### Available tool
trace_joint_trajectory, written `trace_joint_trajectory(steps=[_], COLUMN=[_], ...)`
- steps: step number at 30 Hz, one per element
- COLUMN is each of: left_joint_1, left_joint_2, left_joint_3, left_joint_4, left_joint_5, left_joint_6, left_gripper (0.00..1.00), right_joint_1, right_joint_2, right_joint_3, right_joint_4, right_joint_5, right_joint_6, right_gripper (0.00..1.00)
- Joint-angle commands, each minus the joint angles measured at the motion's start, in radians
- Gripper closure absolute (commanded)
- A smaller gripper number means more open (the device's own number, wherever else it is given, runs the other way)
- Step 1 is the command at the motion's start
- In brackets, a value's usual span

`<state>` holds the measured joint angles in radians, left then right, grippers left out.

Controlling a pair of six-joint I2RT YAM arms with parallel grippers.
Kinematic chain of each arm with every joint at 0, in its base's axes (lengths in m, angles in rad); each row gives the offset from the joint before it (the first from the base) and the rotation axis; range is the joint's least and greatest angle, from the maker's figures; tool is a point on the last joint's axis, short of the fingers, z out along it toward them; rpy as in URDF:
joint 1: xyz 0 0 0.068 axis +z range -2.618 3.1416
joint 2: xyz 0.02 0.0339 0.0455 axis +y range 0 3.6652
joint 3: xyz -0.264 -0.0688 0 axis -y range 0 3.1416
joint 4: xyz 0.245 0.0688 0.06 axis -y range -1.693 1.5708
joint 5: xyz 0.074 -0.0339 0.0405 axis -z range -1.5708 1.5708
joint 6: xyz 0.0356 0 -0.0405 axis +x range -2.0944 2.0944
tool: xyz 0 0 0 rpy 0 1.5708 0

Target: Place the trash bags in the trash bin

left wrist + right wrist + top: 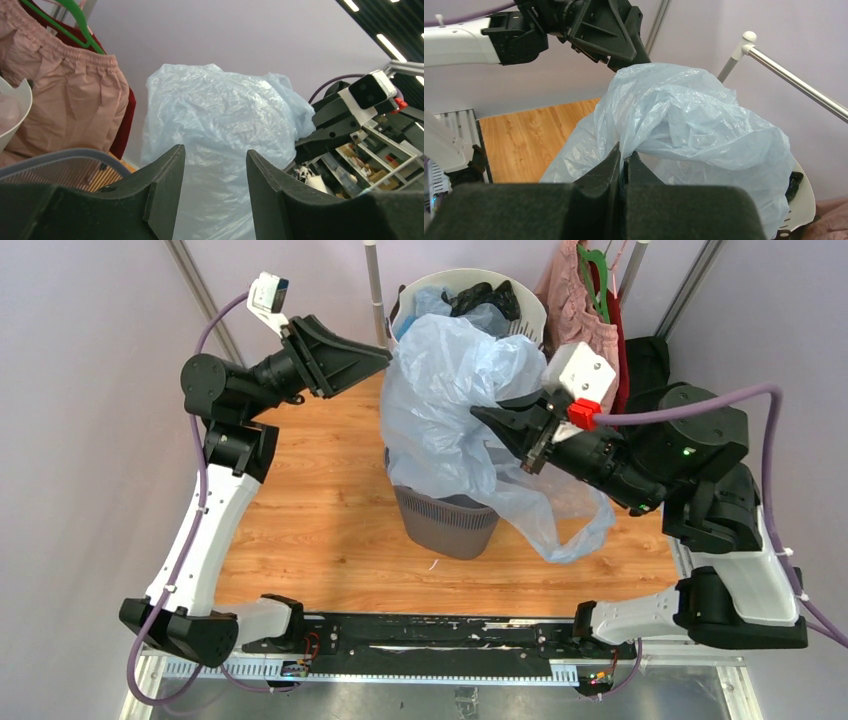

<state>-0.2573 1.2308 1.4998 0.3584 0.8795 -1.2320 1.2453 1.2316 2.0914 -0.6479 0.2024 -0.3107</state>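
Note:
A large pale blue see-through trash bag (450, 400) hangs above the dark grey mesh trash bin (447, 523), its lower part draped over the bin's rim and hanging in the air on the right. My right gripper (480, 415) is shut on a fold of the bag (684, 115) and holds it up. My left gripper (385, 355) is open at the bag's upper left edge, apart from it; the bag (220, 130) fills the gap between its fingers in the left wrist view. The bin's rim (60, 156) shows at lower left there.
A round white slotted basket (520, 302) with a blue bag and dark items stands behind the bin. A pink garment (575, 300) on a green hanger hangs at the back right on a metal rack (794, 80). The floor is wood (320, 500).

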Motion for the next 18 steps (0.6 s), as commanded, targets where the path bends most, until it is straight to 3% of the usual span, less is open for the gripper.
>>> trace_joint_trajectory(steps=[1, 18], left_joint_1=[0.007, 0.007], left_joint_2=[-0.048, -0.156], left_joint_3=[-0.075, -0.262], left_joint_4=[0.06, 0.074], left_joint_5=[0.094, 0.157], left_joint_6=[0.028, 0.104], left_gripper=[0.46, 0.22], right_joint_1=[-0.009, -0.009], right_joint_2=[-0.05, -0.143], right_joint_3=[-0.049, -0.136], right_joint_4=[0.012, 0.053], right_joint_5=[-0.085, -0.154], right_joint_6=[-0.005, 0.048], right_gripper=[1.0, 1.0])
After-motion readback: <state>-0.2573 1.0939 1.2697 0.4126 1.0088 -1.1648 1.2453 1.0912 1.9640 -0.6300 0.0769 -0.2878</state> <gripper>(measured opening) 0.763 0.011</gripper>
